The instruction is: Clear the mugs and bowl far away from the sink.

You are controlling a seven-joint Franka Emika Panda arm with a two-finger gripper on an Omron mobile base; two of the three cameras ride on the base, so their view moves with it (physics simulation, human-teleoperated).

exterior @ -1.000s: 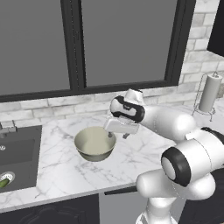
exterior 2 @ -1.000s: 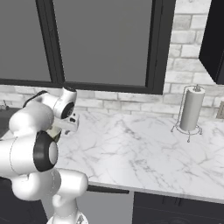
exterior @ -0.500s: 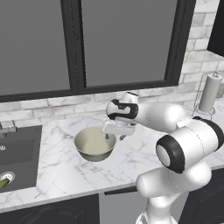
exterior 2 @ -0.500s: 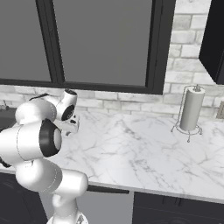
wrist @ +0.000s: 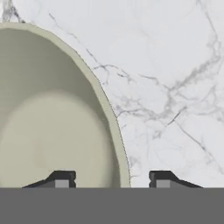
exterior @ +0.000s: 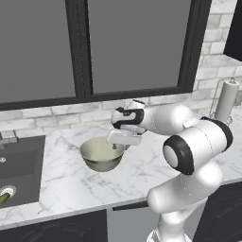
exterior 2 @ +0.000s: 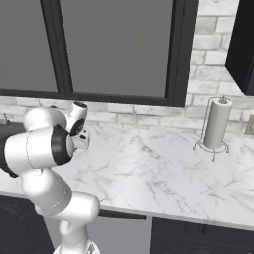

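The claw [wrist: 112, 179] straddled the rim of the wide pale beige bowl [exterior: 101, 154], one finger inside and one outside, jaws apart and not yet clamped. The bowl sat on the white marble bench [exterior: 61, 182], right of the dark grey sink [exterior: 19, 172], below dark windows [exterior: 137, 45].

My arm rises from the base, bends at the elbow and reaches forward and to my left, wrist turned so the hand points straight down. My gripper [wrist: 112, 180] hangs low with its two dark fingertips [wrist: 61, 178] apart, one on either side of a rim beneath them. They seem not to be touching it, though the tips are barely visible, so I can't be sure.
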